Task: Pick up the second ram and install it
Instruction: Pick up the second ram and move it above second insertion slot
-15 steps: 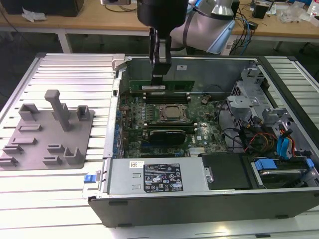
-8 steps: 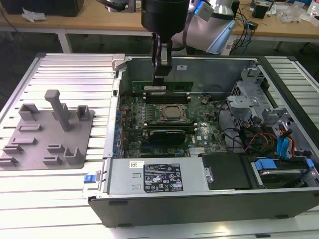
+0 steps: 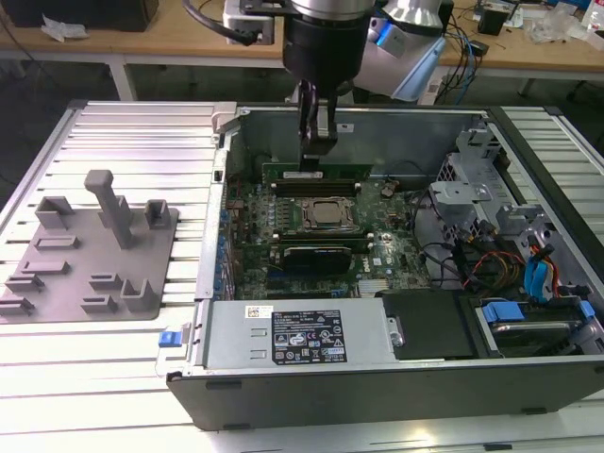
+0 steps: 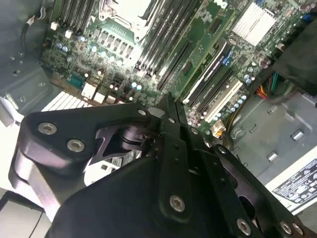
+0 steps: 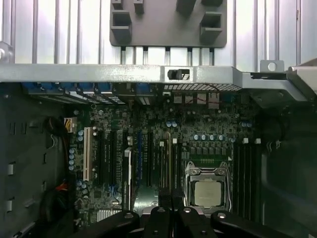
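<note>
The gripper [image 3: 318, 160] reaches down into the open computer case [image 3: 377, 392], its jaws clenched, as far as I can judge, on the top edge of the second ram [image 3: 283, 173]. The green stick runs parallel to the case's far wall and, in the exterior view, shows between that wall and the processor socket [image 3: 327, 214]. In the first wrist view the gripper hangs over the memory slots [image 5: 163, 158] beside the socket.

The pick-up is done and installing is in hand. I cannot tell whether the stick is seated. The step calls for the stick true along 1 slot and straight downward pressure.

The grey holder tray [image 3: 90, 255] lies on the ribbed bench [image 3: 142, 132], toward the exterior view's left. 2 labels [image 3: 310, 338] sit on the housing along the case's near edge, their print too small to read.
</note>
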You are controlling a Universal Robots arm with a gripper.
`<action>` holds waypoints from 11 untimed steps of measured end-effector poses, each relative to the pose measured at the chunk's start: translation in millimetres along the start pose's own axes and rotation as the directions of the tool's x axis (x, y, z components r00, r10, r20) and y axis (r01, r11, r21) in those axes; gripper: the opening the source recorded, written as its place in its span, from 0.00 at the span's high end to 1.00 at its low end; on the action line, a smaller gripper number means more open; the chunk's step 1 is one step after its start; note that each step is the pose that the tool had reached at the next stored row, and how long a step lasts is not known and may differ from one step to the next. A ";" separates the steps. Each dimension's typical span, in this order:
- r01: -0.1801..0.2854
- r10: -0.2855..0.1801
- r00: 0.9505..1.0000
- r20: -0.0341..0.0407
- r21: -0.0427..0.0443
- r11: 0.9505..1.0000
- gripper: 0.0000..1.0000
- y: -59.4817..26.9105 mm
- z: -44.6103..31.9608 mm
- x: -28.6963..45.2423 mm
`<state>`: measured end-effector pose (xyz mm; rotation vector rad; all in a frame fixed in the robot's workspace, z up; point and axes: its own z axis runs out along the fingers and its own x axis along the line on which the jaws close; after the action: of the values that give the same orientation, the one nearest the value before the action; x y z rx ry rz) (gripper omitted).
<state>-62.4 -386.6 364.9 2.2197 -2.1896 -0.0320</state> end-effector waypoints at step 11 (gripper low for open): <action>0.000 0.000 1.000 0.000 -0.002 1.000 0.91 -6.8 22.4 -0.5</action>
<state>-56.3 -386.1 342.3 2.2186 -2.1887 -0.0335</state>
